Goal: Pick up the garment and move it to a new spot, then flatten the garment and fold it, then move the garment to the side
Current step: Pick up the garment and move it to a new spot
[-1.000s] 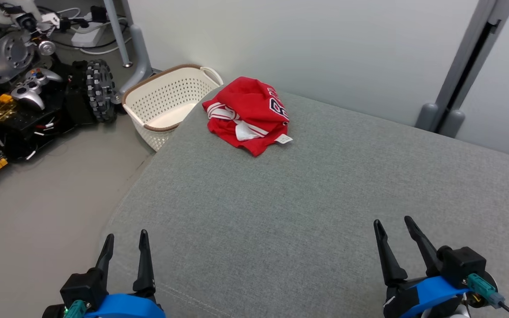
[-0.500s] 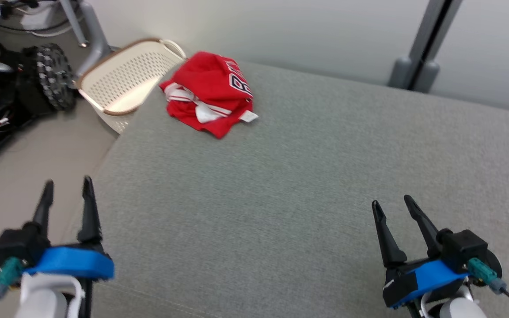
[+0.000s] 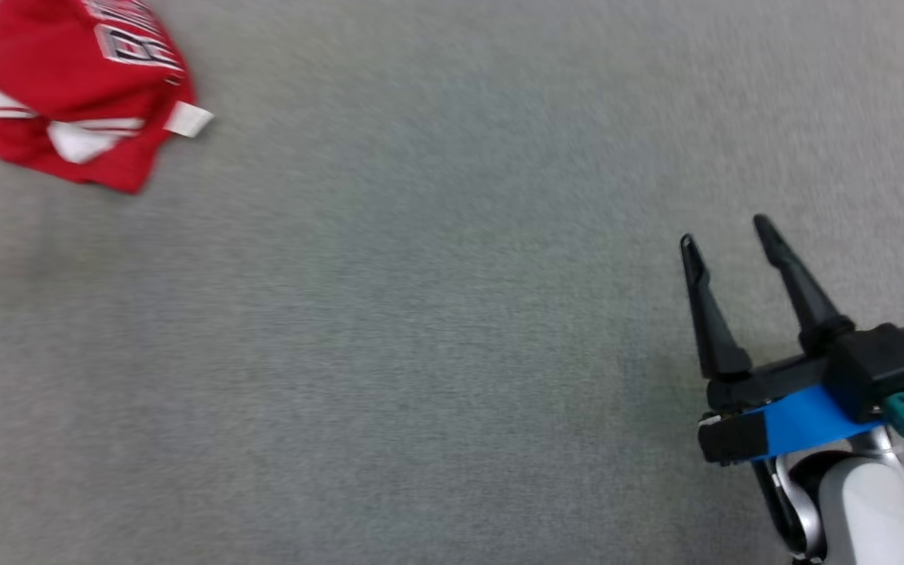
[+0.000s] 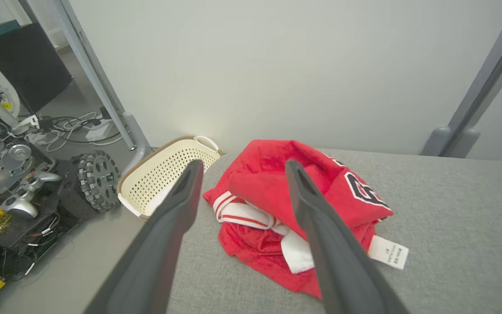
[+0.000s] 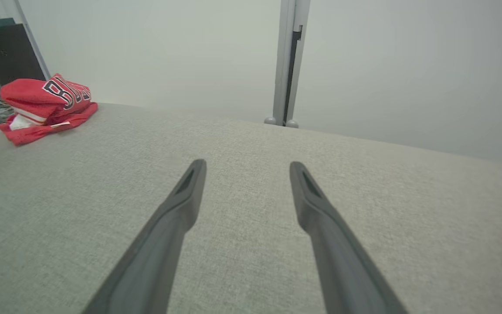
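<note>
**Desk:** While the right gripper [image 3: 724, 230] hung over the grey upholstered surface [image 3: 421, 353], how did its two dark fingers stand?

**Photographer:** They were spread wide with nothing between them, above bare fabric at the near right of the head view.

**Desk:** And the left gripper [image 4: 243, 163]?

**Photographer:** It too was released and empty. Its parted fingers pointed at the red garment [image 4: 255, 170]. They did not touch the cloth.

**Desk:** Where did the garment lie?

**Photographer:** It sat crumpled in a heap at the surface's far left corner, well apart from the right gripper. Black-and-white lettering showed on top, and a white label [image 4: 388, 252] stuck out at its edge. Beyond it, a cream perforated basket [image 4: 159, 183] stood on the floor by the corner, with a knobbly black wheel [image 4: 96, 179] beside it. A pale wall [image 5: 168, 52] with a grey post [image 5: 286, 61] rose behind.
</note>
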Motion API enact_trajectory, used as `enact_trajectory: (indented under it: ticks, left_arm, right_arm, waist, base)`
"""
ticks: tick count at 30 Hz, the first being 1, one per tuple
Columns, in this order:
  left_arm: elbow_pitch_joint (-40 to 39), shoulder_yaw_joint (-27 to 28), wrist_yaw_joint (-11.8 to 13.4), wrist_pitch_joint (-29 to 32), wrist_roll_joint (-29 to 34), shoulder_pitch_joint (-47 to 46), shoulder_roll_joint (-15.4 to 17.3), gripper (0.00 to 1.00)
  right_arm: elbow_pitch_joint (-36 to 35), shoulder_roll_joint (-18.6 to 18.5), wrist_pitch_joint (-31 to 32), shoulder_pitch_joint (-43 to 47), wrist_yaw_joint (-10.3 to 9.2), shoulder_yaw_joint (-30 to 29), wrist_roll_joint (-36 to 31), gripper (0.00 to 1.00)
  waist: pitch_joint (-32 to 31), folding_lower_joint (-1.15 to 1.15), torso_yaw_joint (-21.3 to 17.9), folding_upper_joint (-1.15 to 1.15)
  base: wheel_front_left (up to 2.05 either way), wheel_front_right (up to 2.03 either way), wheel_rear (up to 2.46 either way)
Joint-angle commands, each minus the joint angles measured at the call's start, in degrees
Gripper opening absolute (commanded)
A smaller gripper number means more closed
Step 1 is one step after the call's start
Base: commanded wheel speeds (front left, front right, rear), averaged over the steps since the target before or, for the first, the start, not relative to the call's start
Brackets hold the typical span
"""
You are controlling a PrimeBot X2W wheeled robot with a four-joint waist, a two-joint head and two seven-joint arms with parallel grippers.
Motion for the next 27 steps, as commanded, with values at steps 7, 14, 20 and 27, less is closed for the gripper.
enact_trajectory:
  ticks: [7,14,20,27]
  left_arm:
    - [11.0,0.8,2.0,8.2,-2.8,-9.0,-0.4,1.00]
    - [15.5,1.9,1.8,6.3,-4.9,-12.2,-1.8,1.00]
    - [18.3,1.5,-0.6,2.3,-5.8,-14.3,-2.9,0.00]
    - [19.2,-1.1,-2.7,-2.6,-3.9,-15.5,-2.0,0.00]
  right_arm:
    - [-6.9,-0.1,1.6,-0.2,0.01,-1.1,-1.4,1.00]
    - [-8.3,-0.2,0.7,-0.9,0.01,-1.5,-1.2,1.00]
    - [-6.9,-0.2,-0.3,-1.5,0.01,-1.2,-0.4,1.00]
    - [-3.6,-0.1,-2.1,-1.4,0.01,-1.1,0.6,1.00]
  waist:
    - [7.9,-0.02,-3.9,-0.02]
    - [11.0,-0.02,-5.0,-0.02]
    - [10.4,-0.02,-5.4,-0.02]
    - [4.7,-0.02,-6.2,-0.02]
  base:
    - [0.00,0.00,0.00]
    - [0.00,0.00,0.00]
    - [0.00,0.00,0.00]
    - [0.00,0.00,0.00]
